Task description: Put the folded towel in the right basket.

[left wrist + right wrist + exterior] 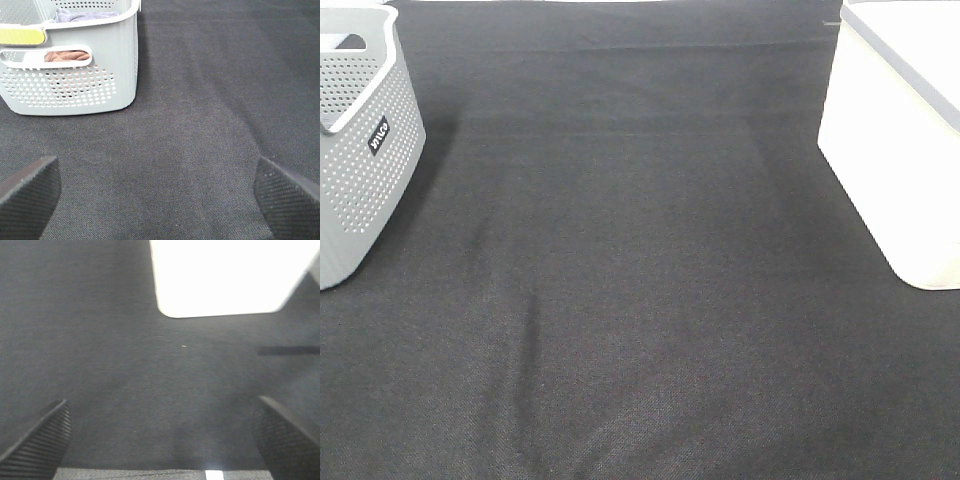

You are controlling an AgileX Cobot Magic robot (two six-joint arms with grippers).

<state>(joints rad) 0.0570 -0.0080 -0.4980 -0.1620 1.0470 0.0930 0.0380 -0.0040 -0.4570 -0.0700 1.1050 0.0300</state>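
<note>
**Towels in the grey basket, both grippers spread wide over bare cloth**

Towels show only in the left wrist view, inside the grey basket point(75, 75): a brownish-red towel point(67, 55) seen through the handle slot, and a lavender-grey cloth point(85, 15) above the rim further back. Whether either is folded cannot be told, and the count stops at those two visible pieces.

There are two baskets. The grey one point(360, 150) sits at the left edge of the high view, perforated with small round holes, and carries a small black label point(378, 135) with white lettering too small to read with certainty. In the left wrist view its rim bears a yellow-green strip point(20, 36) with no legible writing. The white basket point(895, 150) stands at the right edge of the high view, plain-sided, its inside not visible. The two stand well apart, with black cloth table cover point(640, 300) between them.

The left gripper point(160, 200) has its fingers spread wide with nothing between them, above the cloth near the grey basket. The right gripper point(162, 440) is likewise spread wide and holds nothing, with the white basket point(225, 275) ahead of it, overexposed.
</note>
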